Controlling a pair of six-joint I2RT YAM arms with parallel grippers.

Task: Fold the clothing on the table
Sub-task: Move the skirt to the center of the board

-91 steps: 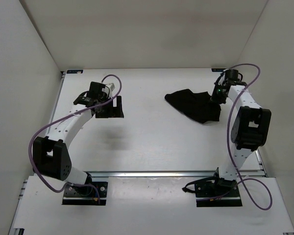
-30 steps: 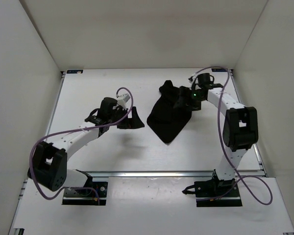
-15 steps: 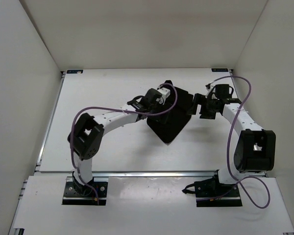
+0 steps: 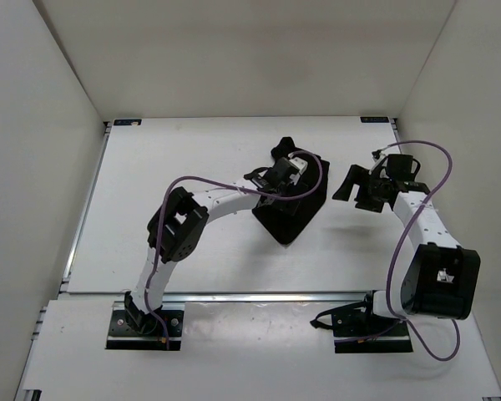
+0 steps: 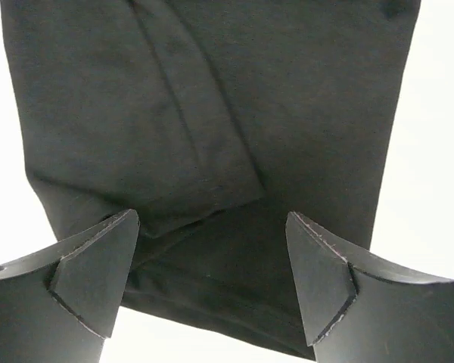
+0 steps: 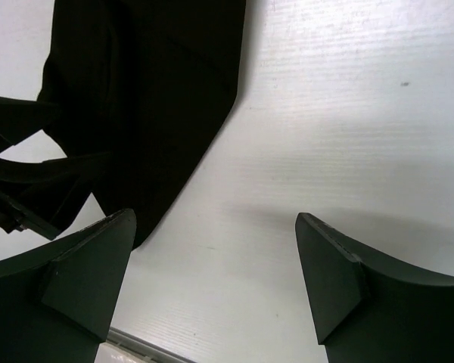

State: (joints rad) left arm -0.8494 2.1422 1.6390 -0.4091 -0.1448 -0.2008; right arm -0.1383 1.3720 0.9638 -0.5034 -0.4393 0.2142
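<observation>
Right gripper (image 4: 353,190) is retreating rightward, jaws released, while left gripper (image 5: 210,231), jaws spread, is arriving over the centre-frame clothing (image 4: 288,219) to fold.

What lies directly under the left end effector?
The black clothing lies under the open left end effector, on the white table. It hides the surface beneath it, so anything under its folds cannot be seen.

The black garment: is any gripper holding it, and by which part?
Neither holds it. The left gripper stands open above the garment, the right gripper open above the table.
</observation>
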